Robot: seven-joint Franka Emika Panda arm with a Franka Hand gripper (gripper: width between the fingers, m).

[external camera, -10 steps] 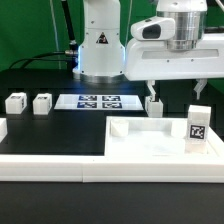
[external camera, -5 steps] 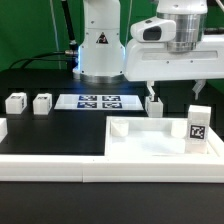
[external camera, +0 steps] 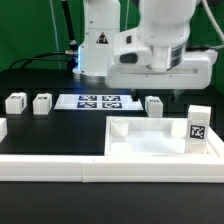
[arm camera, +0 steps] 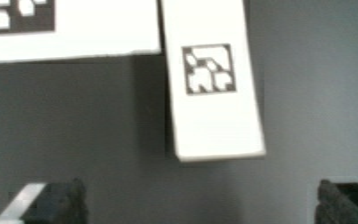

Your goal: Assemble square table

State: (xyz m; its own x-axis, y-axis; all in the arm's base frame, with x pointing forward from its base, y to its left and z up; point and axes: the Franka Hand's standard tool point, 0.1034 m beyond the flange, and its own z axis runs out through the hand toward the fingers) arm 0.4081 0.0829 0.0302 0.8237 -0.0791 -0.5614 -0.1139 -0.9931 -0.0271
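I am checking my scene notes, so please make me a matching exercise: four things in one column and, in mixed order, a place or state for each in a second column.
Things:
1. marker board
2. slab
3. upright leg
4. gripper

Places or states:
A. in the slab's corner
B. jaws open, holding nothing
C. flat on the table, between loose legs
D. rimmed face up, just behind the white wall

Pairs: 1-C; 2-D; 3-A; 4-B
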